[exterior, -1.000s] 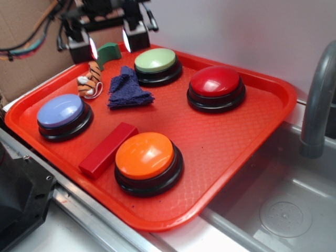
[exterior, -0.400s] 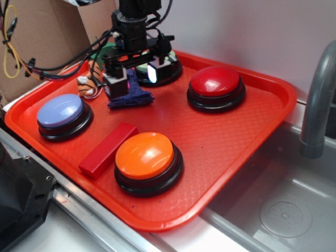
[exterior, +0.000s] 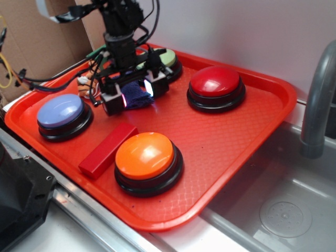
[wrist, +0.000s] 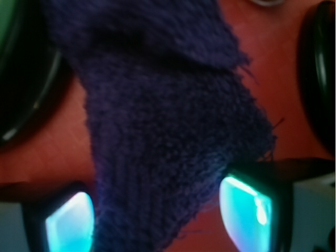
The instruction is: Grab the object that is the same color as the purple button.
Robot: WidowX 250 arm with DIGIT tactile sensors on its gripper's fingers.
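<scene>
The object, a small dark blue-purple cloth (exterior: 137, 95), lies on the red tray (exterior: 247, 131) between the buttons. My gripper (exterior: 135, 93) is down over it and open, one finger on each side of the cloth. In the wrist view the cloth (wrist: 168, 121) fills the middle, and its lower end lies between my gripper's (wrist: 157, 218) two lit pads, with a gap at the right pad. The purple button (exterior: 60, 111), pale lavender-blue on a black base, sits at the tray's left, apart from the gripper.
A green button (exterior: 169, 58) sits just behind the gripper, a red button (exterior: 215, 81) to the right, an orange button (exterior: 144, 155) in front. A red block (exterior: 107, 148) lies beside it. A striped plush toy (exterior: 85, 84) is left of the arm. Sink (exterior: 283, 210) and faucet (exterior: 317, 100) are right.
The gripper came from the tray's back edge, moved forward and dropped onto the cloth. Its fingers now straddle the cloth, which is mostly covered in the exterior view.
</scene>
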